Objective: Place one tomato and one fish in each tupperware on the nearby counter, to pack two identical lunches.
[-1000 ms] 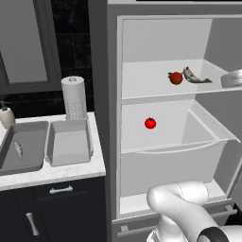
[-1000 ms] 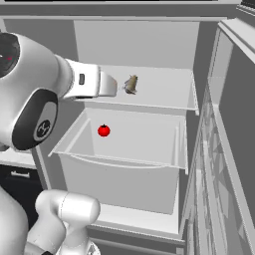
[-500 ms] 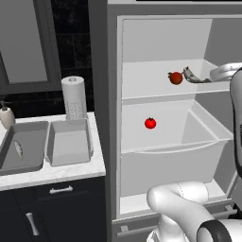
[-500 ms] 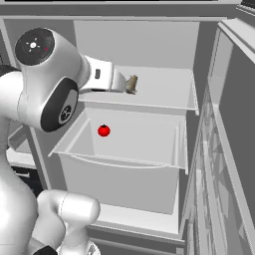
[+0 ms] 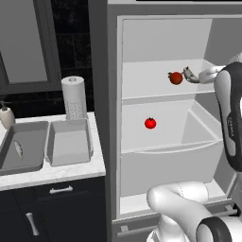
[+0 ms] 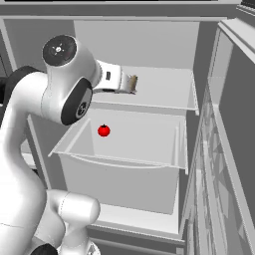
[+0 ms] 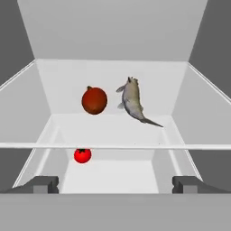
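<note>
my gripper (image 7: 115,184) stands wide apart and holds nothing, reaching into the open fridge (image 5: 165,38) at the level of its upper shelf (image 5: 156,90).

ahead of my fingertips, on that shelf, a dark red tomato (image 7: 94,100) sits just beside a grey fish (image 7: 133,101), the two near but apart. below the shelf, a brighter red tomato (image 7: 82,155) rests in the clear drawer (image 5: 170,151).

to the left of the fridge, the white marble counter (image 5: 52,172) carries the two tupperware trays side by side. the darker tray (image 5: 23,156) already has one small fish (image 5: 18,149) lying in it and no tomato. the lighter tray (image 5: 71,142) beside it looks bare inside. a paper towel roll (image 5: 74,97) stands behind the trays and a soap bottle (image 5: 5,115) stands at the far left.

by my judgement the job is about a quarter done: one fish is packed. still to go are the shelf fish and both tomatoes, one tomato to each tray and the fish to the lighter one.
</note>
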